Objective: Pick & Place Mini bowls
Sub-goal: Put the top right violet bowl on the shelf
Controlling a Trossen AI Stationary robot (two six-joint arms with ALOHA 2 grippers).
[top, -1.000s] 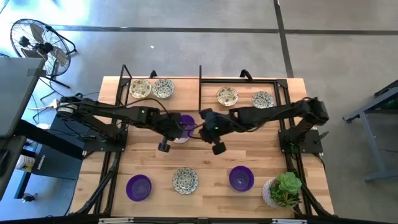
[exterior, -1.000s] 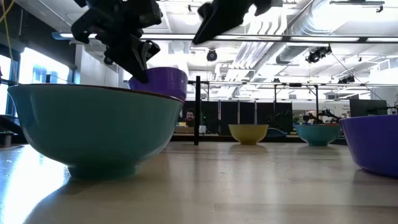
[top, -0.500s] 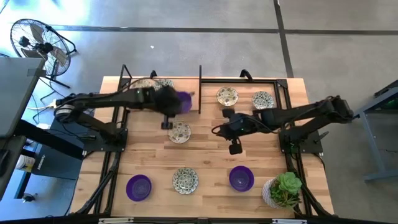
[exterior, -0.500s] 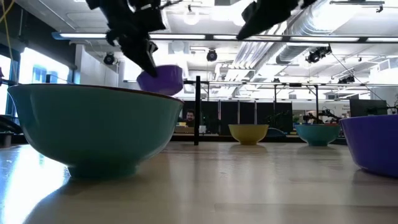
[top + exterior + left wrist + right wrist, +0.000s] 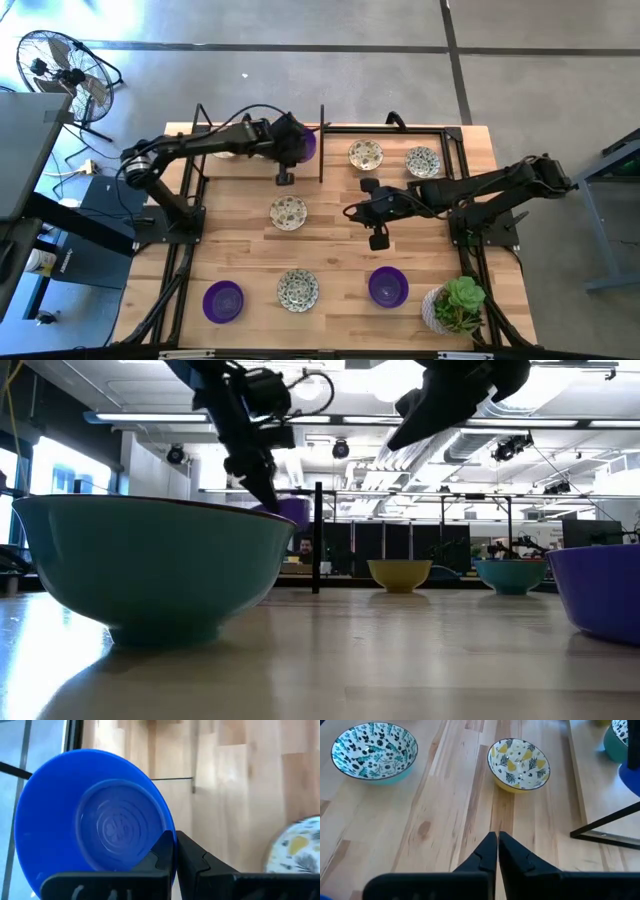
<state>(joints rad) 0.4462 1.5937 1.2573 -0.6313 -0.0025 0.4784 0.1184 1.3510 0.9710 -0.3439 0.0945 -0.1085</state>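
My left fingers [image 5: 297, 146] have carried the purple bowl [image 5: 303, 146] off the worktop's [image 5: 340, 250] centre to the far divider, pinching its rim; my right fingers [image 5: 352, 211] backed off, closed, empty; set-down likely next, though landing spot's hidden.

The purple bowl [image 5: 92, 815] is cut off at the picture edge in the left wrist view, and the dark fingers [image 5: 165, 855] cover its lower rim. In the low view a big teal bowl [image 5: 150, 565] hides part of it. The left arm covers two far bowls.
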